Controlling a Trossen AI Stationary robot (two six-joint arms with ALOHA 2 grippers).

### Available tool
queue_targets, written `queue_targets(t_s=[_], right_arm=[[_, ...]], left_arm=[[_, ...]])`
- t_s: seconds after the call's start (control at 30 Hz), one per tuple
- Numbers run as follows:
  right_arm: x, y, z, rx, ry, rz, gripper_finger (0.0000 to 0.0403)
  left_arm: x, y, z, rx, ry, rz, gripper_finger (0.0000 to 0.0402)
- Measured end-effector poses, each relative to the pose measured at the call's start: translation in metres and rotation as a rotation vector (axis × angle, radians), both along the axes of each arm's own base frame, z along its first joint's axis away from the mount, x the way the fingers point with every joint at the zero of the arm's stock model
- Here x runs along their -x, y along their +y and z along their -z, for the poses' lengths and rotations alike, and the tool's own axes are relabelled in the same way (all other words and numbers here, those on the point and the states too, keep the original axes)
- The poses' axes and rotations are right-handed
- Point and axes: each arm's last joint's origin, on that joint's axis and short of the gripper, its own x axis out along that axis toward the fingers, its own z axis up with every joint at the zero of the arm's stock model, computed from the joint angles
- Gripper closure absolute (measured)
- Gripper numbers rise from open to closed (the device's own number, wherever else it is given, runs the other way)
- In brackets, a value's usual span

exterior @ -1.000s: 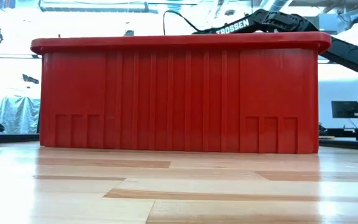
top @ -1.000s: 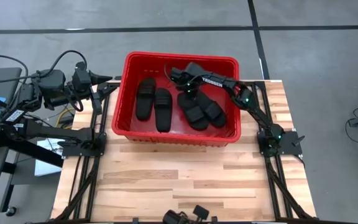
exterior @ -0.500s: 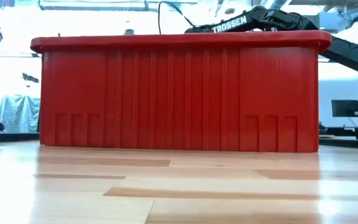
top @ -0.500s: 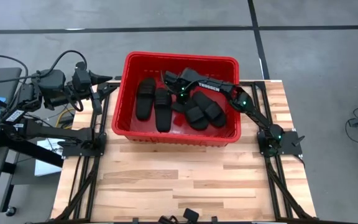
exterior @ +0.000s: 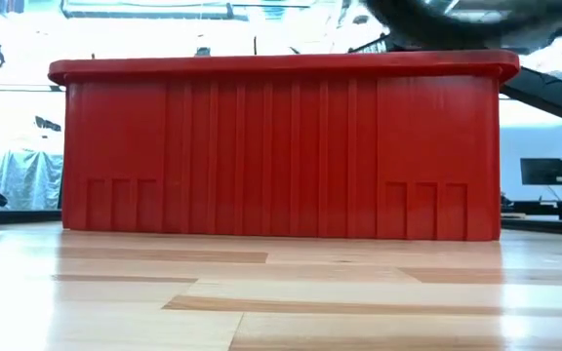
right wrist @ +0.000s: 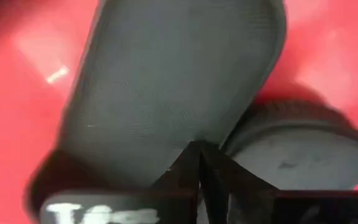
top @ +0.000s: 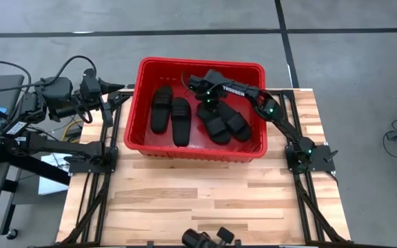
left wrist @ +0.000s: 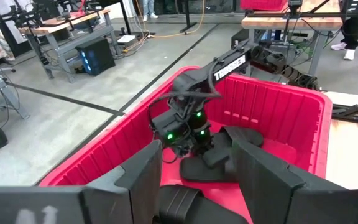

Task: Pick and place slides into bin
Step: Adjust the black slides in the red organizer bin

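- Nearest me in the high view is the bare front of the wooden table (top: 205, 196), pale butcher-block planks.
- Past it I see the bin (top: 142, 103), a large rectangular red plastic tub with a rolled rim and rounded corners, sitting at the far half of the table. In the low view its near wall (exterior: 281, 156) is ribbed with vertical panels and fills most of the width.
- All 4 slides lie inside the bin, matte black, each with a flat long sole and 1 wide strap.
- 2 slides form the left pair (top: 171, 117), lying side by side and roughly parallel on the bin floor.
- The other 2 form the right pair (top: 225, 125), angled and touching each other, nearer the bin's right wall.
- My right gripper (top: 209, 93) reaches in over the bin's far right part, just above the far ends of the right pair. In the right wrist view its fingers (right wrist: 197, 165) come together to a narrow point, closed with nothing between them, close above a textured black sole (right wrist: 173, 81).
- My left gripper (top: 119, 88) waits outside the bin by its far left corner. In the left wrist view its fingers (left wrist: 145, 171) stand wide apart and empty, looking across the bin at the right arm.
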Motion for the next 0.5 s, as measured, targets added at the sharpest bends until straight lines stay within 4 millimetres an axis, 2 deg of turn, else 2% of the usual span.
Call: queue_targets(t_s=[0.17,0.33,0.5], right_arm=[[0.005,-0.007,0.012,-0.051,0.038,0.004,0.0403],[0.004,-0.007,0.008,-0.048,0.013,-0.020,0.0403],[0.012,-0.018,0.008,-0.072,0.012,0.025,0.0403]], left_arm=[[0.000,0.000,0.000,0.000,0.000,0.000,0.0214],[0.000,0.000,0.000,0.001,0.000,0.000,0.0214],[0.000,0.000,0.000,0.001,0.000,0.000,0.0214]])
